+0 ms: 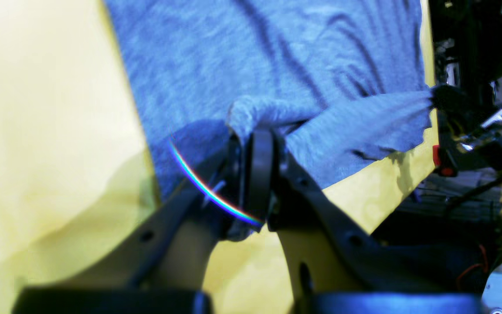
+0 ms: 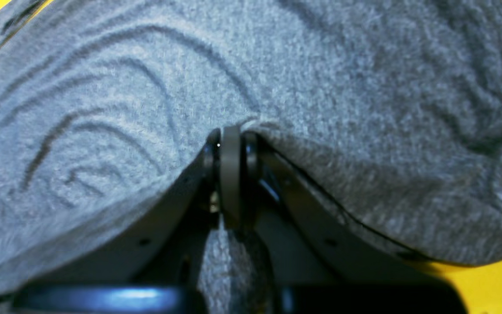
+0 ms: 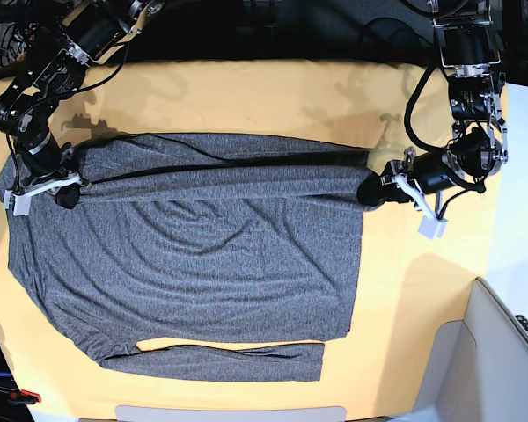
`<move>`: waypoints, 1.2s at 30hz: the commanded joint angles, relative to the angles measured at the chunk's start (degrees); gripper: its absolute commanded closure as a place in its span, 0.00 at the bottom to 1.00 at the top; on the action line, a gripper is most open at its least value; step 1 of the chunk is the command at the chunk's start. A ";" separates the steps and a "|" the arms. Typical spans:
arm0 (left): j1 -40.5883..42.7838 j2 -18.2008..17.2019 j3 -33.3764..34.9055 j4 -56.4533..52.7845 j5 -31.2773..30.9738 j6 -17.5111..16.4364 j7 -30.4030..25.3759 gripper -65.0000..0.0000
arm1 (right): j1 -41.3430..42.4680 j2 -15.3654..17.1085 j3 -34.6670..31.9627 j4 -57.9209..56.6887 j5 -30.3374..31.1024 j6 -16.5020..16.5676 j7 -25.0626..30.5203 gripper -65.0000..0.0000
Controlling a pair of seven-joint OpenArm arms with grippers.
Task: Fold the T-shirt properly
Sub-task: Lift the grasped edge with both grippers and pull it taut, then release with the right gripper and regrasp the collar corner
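The dark heather-grey T-shirt (image 3: 202, 255) lies spread on the yellow-orange table cloth (image 3: 246, 97). Its top part is folded over as a long band, and one sleeve (image 3: 229, 360) lies along the bottom hem. My left gripper (image 3: 370, 190) is shut on the band's right end, and in its wrist view the jaws (image 1: 255, 135) pinch a bunched tuft of T-shirt (image 1: 277, 56). At the band's left end my right gripper (image 3: 68, 196) is shut too. In its own view the fingertips (image 2: 230, 141) bite the T-shirt's (image 2: 342, 87) edge, with fabric spreading away from the tips.
The cloth-covered table ends near the right, where a pale grey surface (image 3: 502, 352) begins. Both arms reach in from the back corners, with cables (image 3: 418, 97) hanging by the right one. Dark machinery (image 1: 473, 131) fills the right side of the left wrist view.
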 commanded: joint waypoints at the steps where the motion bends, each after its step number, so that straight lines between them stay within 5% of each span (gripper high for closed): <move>1: -1.00 -0.67 -0.38 0.08 -1.24 -0.13 -0.21 1.00 | 0.98 0.43 -0.34 1.02 0.78 0.29 1.52 1.00; 9: -1.00 -0.67 -0.29 -5.72 -1.24 -0.13 -0.21 0.99 | 1.24 -0.01 -0.25 -2.85 0.78 0.29 1.52 1.00; 12: -1.00 -0.67 0.68 -6.25 -1.24 -0.13 0.31 0.88 | 1.24 0.07 -0.34 -5.57 0.78 0.29 1.52 0.98; 17: -1.00 -2.08 3.40 -6.25 -1.24 -0.04 0.14 0.65 | 0.63 0.07 -0.42 -7.33 0.78 0.29 1.34 0.72; 21: -1.00 -2.17 3.05 -6.25 -1.24 -0.04 0.31 0.67 | 0.01 1.48 -0.42 -7.24 1.04 0.29 1.17 0.58; 36: -0.65 -4.19 3.23 -6.16 -1.33 -0.04 -0.04 0.67 | 2.03 5.17 3.36 -3.82 1.13 0.29 1.17 0.57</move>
